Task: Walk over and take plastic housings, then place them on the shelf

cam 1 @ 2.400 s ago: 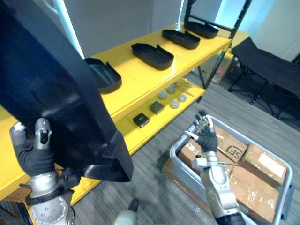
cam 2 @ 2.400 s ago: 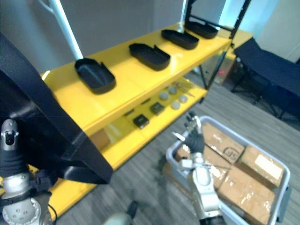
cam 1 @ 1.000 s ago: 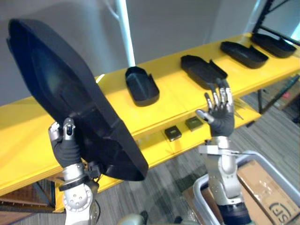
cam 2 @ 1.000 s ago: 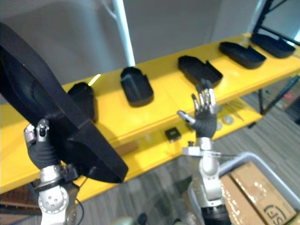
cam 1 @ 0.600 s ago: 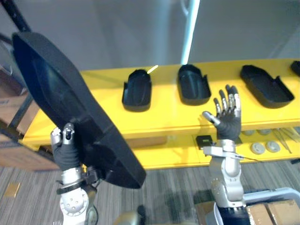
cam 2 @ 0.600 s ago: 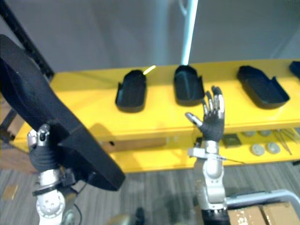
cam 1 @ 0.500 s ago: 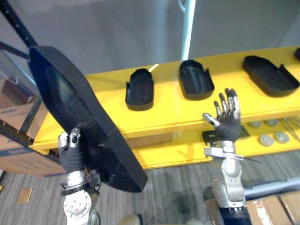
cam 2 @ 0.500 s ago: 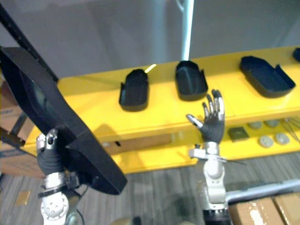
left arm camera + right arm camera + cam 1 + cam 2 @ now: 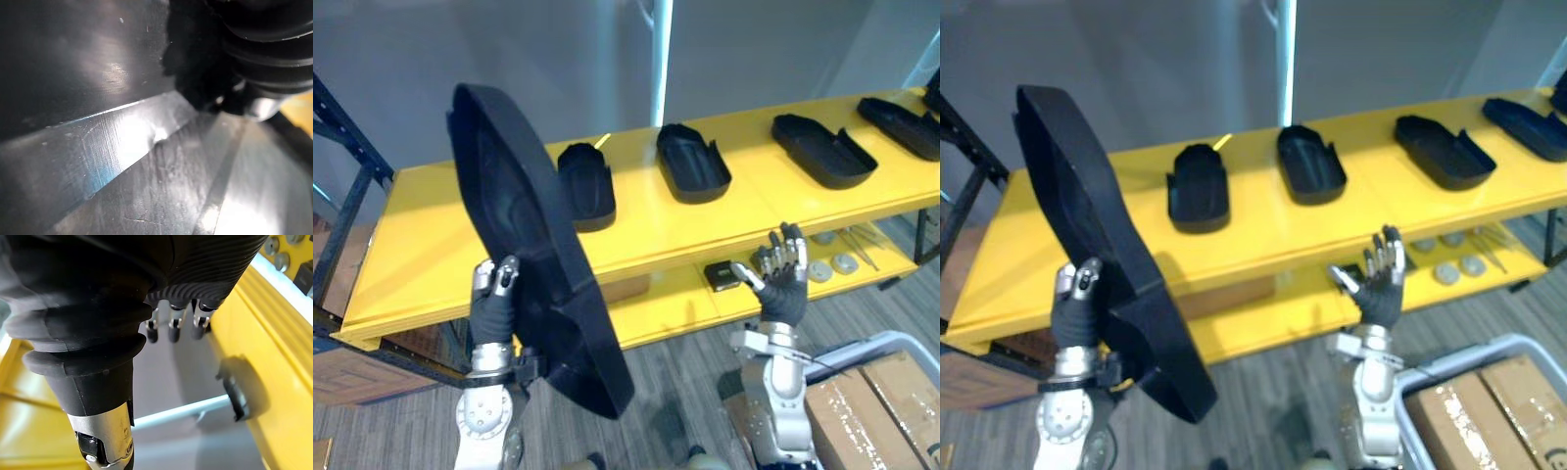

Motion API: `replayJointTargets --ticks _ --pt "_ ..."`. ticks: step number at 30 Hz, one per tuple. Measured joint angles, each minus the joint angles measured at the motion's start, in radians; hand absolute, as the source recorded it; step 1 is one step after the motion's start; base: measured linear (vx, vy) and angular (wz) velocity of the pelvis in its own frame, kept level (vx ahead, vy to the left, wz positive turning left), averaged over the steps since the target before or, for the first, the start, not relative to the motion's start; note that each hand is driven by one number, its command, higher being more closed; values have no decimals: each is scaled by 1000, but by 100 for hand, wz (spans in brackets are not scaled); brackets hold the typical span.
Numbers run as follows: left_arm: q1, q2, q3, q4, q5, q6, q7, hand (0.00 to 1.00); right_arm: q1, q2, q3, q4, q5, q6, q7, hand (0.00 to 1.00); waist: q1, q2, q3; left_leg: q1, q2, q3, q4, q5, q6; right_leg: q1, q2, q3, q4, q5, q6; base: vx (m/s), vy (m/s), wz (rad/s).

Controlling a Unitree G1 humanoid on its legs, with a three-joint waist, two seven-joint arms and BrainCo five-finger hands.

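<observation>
**Housing held on end before the shelf**

The left hand (image 9: 492,304) is gripping a black housing (image 9: 519,235) by its rim, with the thumb lying against the edge. It is holding the housing on end in front of the left end of the yellow shelf (image 9: 431,245). More housings (image 9: 692,164) are sitting in a row along the top deck, running from left of its middle toward the right end. The right hand (image 9: 781,282) is hovering empty before the shelf's front edge, fingers straight and spread. A grey bin (image 9: 862,345) of cardboard boxes (image 9: 876,392) is standing on the floor beside the right arm.
</observation>
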Motion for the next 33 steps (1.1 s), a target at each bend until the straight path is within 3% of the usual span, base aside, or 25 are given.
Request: replayJointTargets --ticks 2,6,10,12,15,18,19,20,21,22,23,24,26,27,28,29,30,31,33 --pt "-1 -12 1 0 0 -1 1 100 1 -22 -14 2 0 -8 -2 0 0 14 3 -3 10 5 17 1 0 2 7 0 0 -3 -5 29 -61 -4" --pt "2 -20 1 0 -6 -2 0 100 43 4 -27 -2 2 -18 1 0 4 -5 14 -36 34 8 192 0 0 46 11 14 3 -18 -27 15 -73 -15" --pt "1 -24 -2 0 -7 -4 -8 100 88 6 -36 -10 2 -21 20 0 -9 5 9 -32 59 7 186 6 5 53 26 21 3 -24 -37 24 -28 -4" --pt "2 -26 0 1 -7 -4 -9 100 83 10 -40 -14 2 -21 21 0 -15 -30 30 -63 54 9 245 2 14 61 0 39 5 -33 -51 11 0 -13" --pt "7 -24 -11 10 -6 -6 -3 100 63 0 -35 -39 2 -37 19 0 -11 -38 35 -92 111 9 224 -5 14 59 -40 80 41 -70 -49 20 94 -43" --pt "7 -24 -41 15 7 -7 -1 100 44 -35 -13 -39 2 -44 18 0 -11 -15 22 -85 151 27 177 24 -4 50 -78 124 98 -113 12 66 321 -44" --pt "8 -25 -42 23 24 -6 3 100 40 -61 -11 -40 1 -47 16 0 -13 24 -2 -86 149 29 178 59 3 45 -78 136 114 -131 41 133 423 -26" --pt "-1 -9 -31 31 44 -6 7 100 39 -64 -9 -30 4 -48 11 0 -21 20 -16 -75 127 59 177 -6 -98 47 -113 142 123 -140 69 149 437 -20" --pt "-4 2 -25 34 48 -2 8 100 40 -51 -3 -25 9 -45 3 0 -21 -3 -19 -64 93 64 173 -15 -79 51 -145 144 124 -137 67 162 414 -6" --pt "-6 25 -16 34 50 5 8 100 40 -21 1 -25 21 -46 -3 0 -25 -31 -24 -52 52 74 151 -19 -61 60 -190 124 118 -98 79 143 341 3" --pt "-17 37 -13 37 54 18 6 100 39 -3 -2 -23 21 -46 -5 0 -26 -42 -27 -52 36 74 136 -17 -52 57 -203 99 113 -54 79 154 362 22" --pt "-35 54 -12 45 59 29 3 100 37 7 -4 -22 21 -46 -11 0 -27 -42 -27 -50 27 62 117 -9 -39 55 -202 57 112 5 66 120 274 35" --pt "-59 76 15 45 91 39 -1 100 23 17 -3 -19 20 -46 -20 0 -25 -33 -23 -35 33 43 84 0 -25 39 -186 32 142 52 58 122 184 41" --pt "-87 90 29 50 90 41 2 100 4 25 -2 -19 20 -47 -17 0 -35 -17 -20 -36 56 4 72 5 -18 45 -115 52 122 -30 38 110 67 49" --pt "-104 96 36 50 90 42 5 100 -2 24 -2 -19 20 -47 -14 0 -34 -14 -19 -36 66 -4 66 9 -18 44 -77 62 100 -50 19 72 -19 54" --pt "-119 100 45 50 90 42 7 100 -8 25 2 -20 20 -47 -9 0 -31 -14 -19 -38 70 -15 61 13 -22 41 -46 68 71 -57 2 36 -28 59" --pt "-151 99 54 49 89 51 23 100 -18 26 16 -34 20 -47 5 0 -30 -31 -27 -54 52 -46 56 20 -29 33 13 69 12 -17 -21 35 -40 68" --pt "-155 88 51 52 88 59 31 100 -25 17 24 -39 19 -46 8 0 -32 -28 -29 -54 47 -60 53 23 -33 40 11 51 19 -21 -7 62 -42 78" --pt "-129 47 33 35 83 85 52 100 -50 8 48 -40 16 -41 11 0 -23 6 -37 -52 48 -78 18 42 -40 39 16 43 17 -24 -10 67 -34 40"
